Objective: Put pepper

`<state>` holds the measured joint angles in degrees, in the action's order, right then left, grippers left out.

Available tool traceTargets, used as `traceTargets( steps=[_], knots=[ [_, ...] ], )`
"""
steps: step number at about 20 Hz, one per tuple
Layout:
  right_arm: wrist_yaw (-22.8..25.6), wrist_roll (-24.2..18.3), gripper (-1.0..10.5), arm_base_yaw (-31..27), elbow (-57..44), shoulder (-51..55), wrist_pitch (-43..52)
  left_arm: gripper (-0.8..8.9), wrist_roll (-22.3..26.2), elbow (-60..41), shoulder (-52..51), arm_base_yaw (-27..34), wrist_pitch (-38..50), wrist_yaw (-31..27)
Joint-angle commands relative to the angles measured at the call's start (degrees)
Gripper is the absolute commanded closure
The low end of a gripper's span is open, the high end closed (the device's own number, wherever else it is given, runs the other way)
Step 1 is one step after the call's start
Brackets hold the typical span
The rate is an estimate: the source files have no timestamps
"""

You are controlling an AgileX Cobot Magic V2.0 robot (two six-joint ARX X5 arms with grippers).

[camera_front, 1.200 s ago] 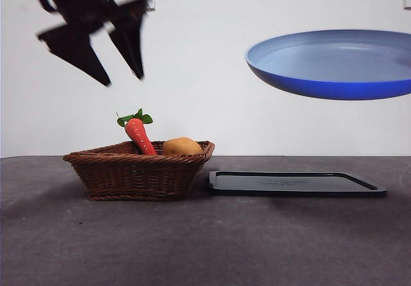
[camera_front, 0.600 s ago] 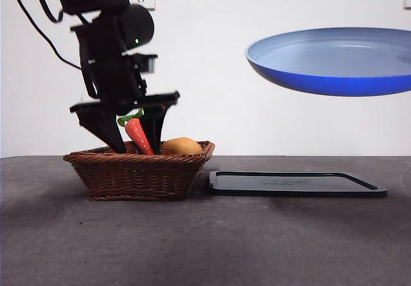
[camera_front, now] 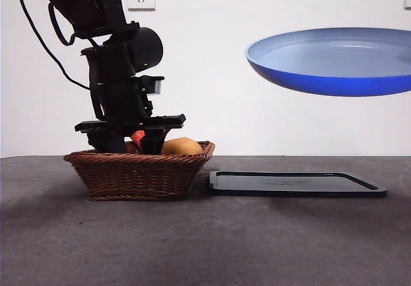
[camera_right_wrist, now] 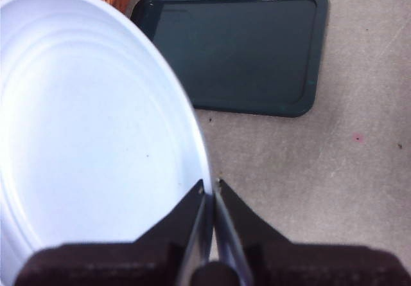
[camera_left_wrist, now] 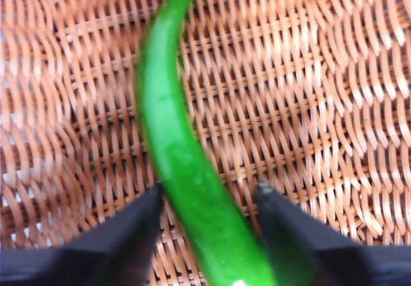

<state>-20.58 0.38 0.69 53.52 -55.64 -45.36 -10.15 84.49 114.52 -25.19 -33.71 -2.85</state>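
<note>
In the left wrist view the pepper (camera_left_wrist: 173, 144), long, glossy and green, lies on the wicker floor of the basket (camera_left_wrist: 308, 106). My left gripper (camera_left_wrist: 209, 195) is open, one jaw on each side of the pepper's lower part. From the front, that left gripper (camera_front: 130, 143) reaches down into the basket (camera_front: 138, 173), and the pepper is hidden behind the basket wall. My right gripper (camera_right_wrist: 209, 193) is shut on the rim of a blue plate (camera_right_wrist: 83, 125), which hangs in the air at the right (camera_front: 331, 61).
A red carrot (camera_front: 137, 137) and a round yellow-orange item (camera_front: 182, 146) sit in the basket beside the arm. A flat black tray (camera_front: 295, 184) lies on the grey table just right of the basket, below the plate; the right wrist view shows that tray (camera_right_wrist: 237, 48) too.
The left arm has come down from high at the left into the basket, and now covers most of the carrot. The plate has stayed nearly still.
</note>
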Motion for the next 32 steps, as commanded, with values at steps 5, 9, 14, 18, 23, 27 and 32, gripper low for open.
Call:
traceTargets(
  steps=[5, 9, 14, 18, 23, 27, 32],
  knots=[
    [-0.3, -0.3, 9.4, 0.0, 1.2, -0.2, 0.8, 6.90, -1.6, 1.2, 1.2, -0.4, -0.4, 0.2],
    [-0.3, -0.3, 9.4, 0.0, 1.2, -0.2, 0.7, 6.90, -1.9, 1.4, 0.8, -0.4, -0.8, 0.3],
    [-0.3, -0.3, 9.4, 0.0, 1.2, -0.2, 0.8, 6.91, -1.9, 1.5, -2.1, -0.4, -1.1, 1.8],
    [-0.3, -0.2, 9.4, 0.0, 1.2, -0.4, 0.8, 6.91, -1.9, 1.5, -6.4, -0.4, -1.2, 3.1],
    [-0.4, 1.9, 9.4, 0.0, 1.2, -4.4, 1.1, 6.91, -1.9, 1.5, -13.2, -1.4, -1.8, 11.7],
    [-0.6, 5.5, 9.4, 0.5, 1.2, -12.0, 4.3, 6.91, -1.9, 1.5, -17.0, -4.4, -1.9, 21.5],
    [-3.6, 9.4, 9.4, 2.9, 1.2, -21.0, 7.8, 6.90, -0.9, 1.5, -16.2, -11.6, -1.1, 22.1]
  ],
)
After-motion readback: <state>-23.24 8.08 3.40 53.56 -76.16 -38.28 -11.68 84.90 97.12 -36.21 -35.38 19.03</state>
